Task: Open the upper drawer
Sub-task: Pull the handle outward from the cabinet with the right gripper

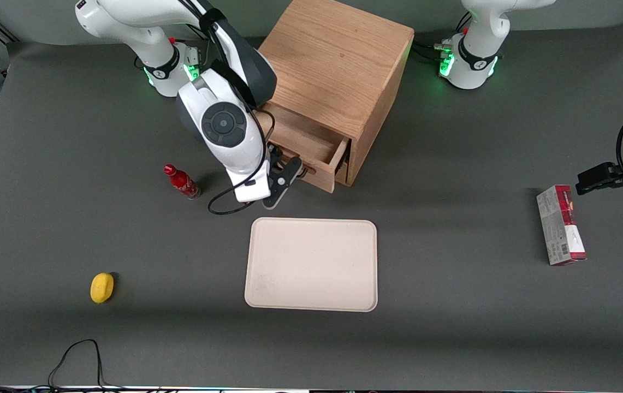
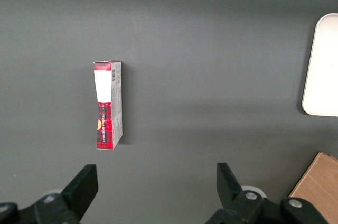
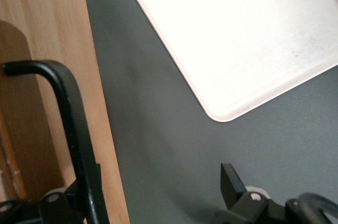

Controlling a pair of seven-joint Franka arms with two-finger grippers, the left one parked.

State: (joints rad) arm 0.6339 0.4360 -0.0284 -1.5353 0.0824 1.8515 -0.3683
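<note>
Risk: the black two-finger gripper point(image 1: 285, 183), set between the cream rectangular tray point(image 1: 311, 265) and the drawer front, has its fingers spread around the long black wire handle point(image 3: 71, 123) — not clamped, so a slanted pull may slip it free or drag the light oak cabinet point(image 1: 338, 71). Upper drawer point(image 1: 306, 147): partly open, wooden box exposed. Arm: white wrist bent low over the drawer front.
</note>
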